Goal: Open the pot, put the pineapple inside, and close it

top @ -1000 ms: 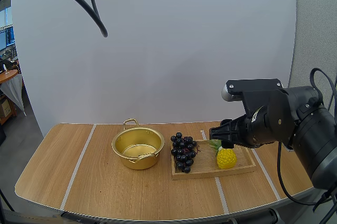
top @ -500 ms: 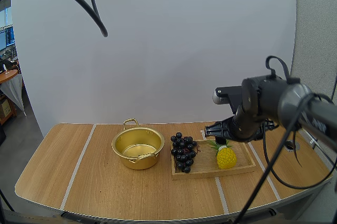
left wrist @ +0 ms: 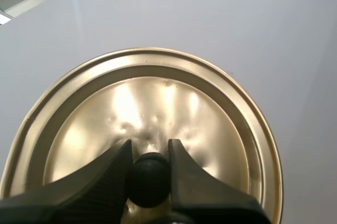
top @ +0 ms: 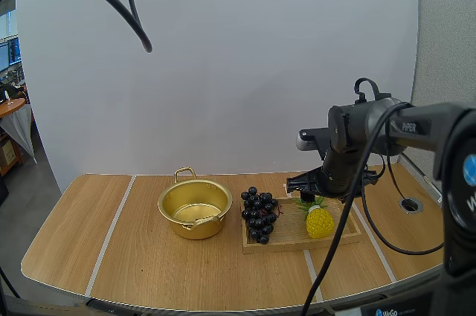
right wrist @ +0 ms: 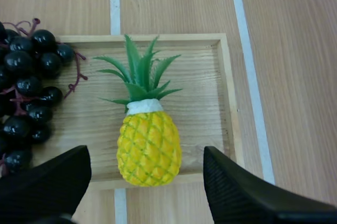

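Wooden tray (right wrist: pixel 201 97): right gripper (right wrist: pixel 146 171) hovers spread above pineapple (right wrist: pixel 149 147).

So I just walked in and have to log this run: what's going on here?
The left gripper is shut on the black knob of the gold lid, holding it high above the table. The pot stands open and empty beside the wooden tray. The right gripper hovers open over the pineapple, which lies on the tray next to the grapes; it has not yet gripped it.
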Controlling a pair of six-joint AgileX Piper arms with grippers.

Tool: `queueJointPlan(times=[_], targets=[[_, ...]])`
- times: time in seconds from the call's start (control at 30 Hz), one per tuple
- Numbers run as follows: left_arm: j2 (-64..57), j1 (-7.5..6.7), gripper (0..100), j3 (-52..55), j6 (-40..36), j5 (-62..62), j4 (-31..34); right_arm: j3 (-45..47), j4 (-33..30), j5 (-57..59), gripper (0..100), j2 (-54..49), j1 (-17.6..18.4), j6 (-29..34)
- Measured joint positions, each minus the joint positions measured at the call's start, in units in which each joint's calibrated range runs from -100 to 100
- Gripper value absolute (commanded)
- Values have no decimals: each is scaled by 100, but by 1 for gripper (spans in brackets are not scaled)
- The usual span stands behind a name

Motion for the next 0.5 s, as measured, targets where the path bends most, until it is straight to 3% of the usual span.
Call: queueJointPlan(times=[0.2, 0.5], targets=[[0, 0, 0, 0, 0, 0, 0, 0, 416, -102, 100, 95, -66, -341], [0, 0, 0, 0, 0, 0, 0, 0, 475, -132, 100, 95, -66, -413]])
